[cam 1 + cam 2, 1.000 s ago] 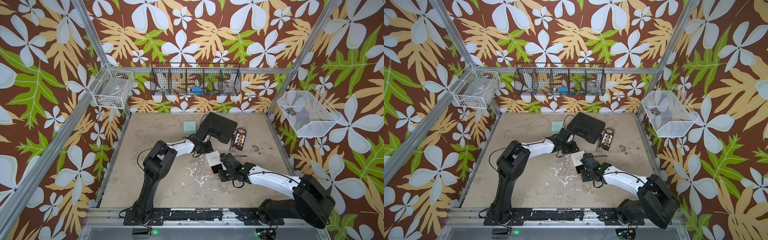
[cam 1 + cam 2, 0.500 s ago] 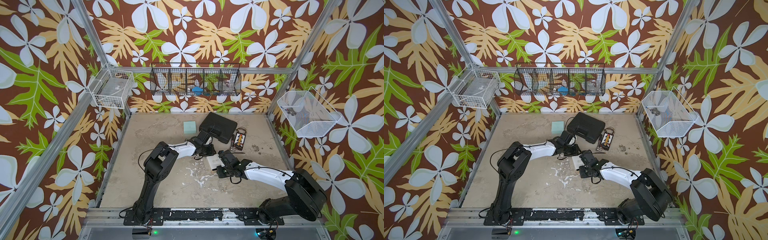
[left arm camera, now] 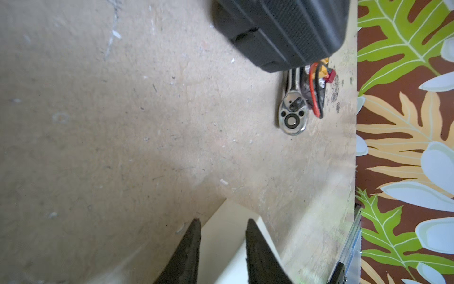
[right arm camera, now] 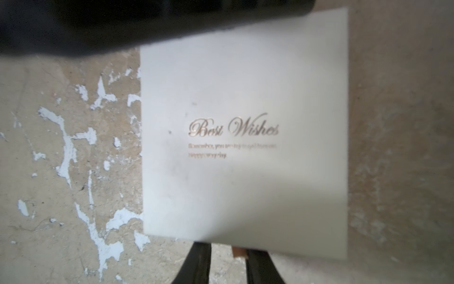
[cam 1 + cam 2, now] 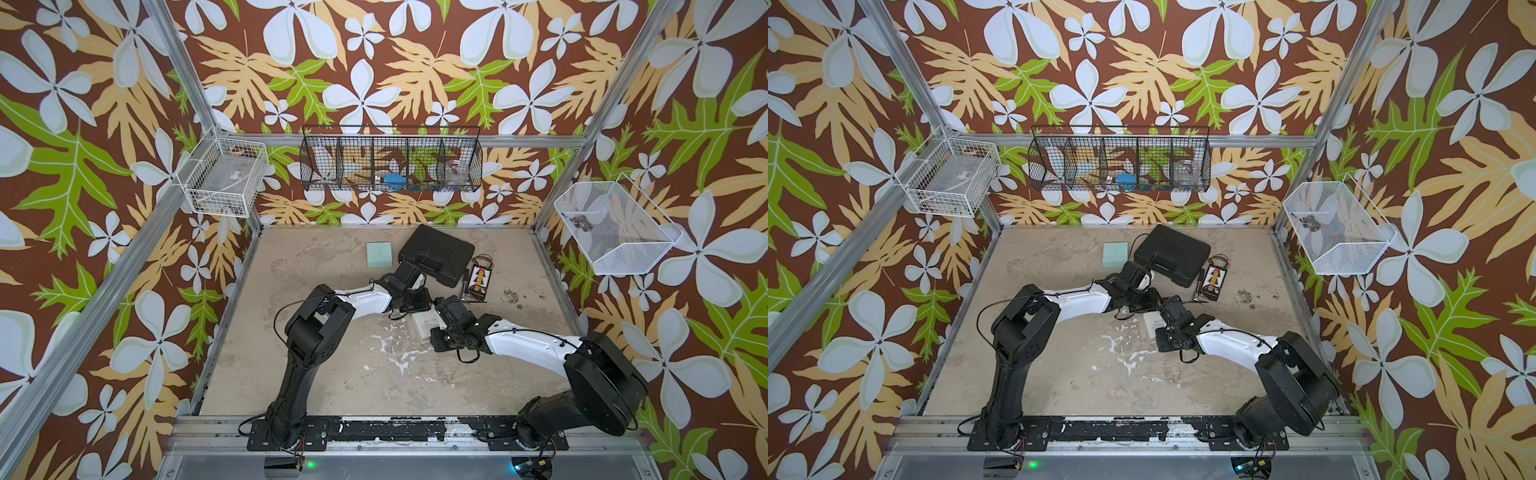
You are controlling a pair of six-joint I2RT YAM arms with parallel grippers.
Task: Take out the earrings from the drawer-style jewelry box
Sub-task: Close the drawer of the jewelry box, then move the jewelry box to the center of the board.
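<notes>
The drawer-style jewelry box (image 4: 245, 110) is a cream square box with gold "Best Wishes" lettering, lying near the table's middle (image 5: 423, 326) (image 5: 1151, 324). My left gripper (image 3: 222, 221) hovers at its far corner with jaws apart and the box's top (image 3: 231, 214) showing between them. At the box's near edge is my right gripper (image 4: 228, 248). Its fingers stand slightly apart, their tips hidden under that edge, and a small brown tab (image 4: 239, 252) sits beside one. A few tiny pale specks (image 5: 449, 378) on the table could be the earrings; they are too small to tell.
Behind the left gripper lies a black case (image 5: 436, 253), with a pale green square box (image 5: 379, 254) to its left. A ratchet (image 3: 292, 115) and a wired battery pack (image 5: 480, 278) lie to its right. Wire baskets hang on the walls. White paint chips (image 4: 66, 147) mark the table.
The left gripper's jaws have parted and it has edged toward the box. The right gripper has moved toward the back, up against the box.
</notes>
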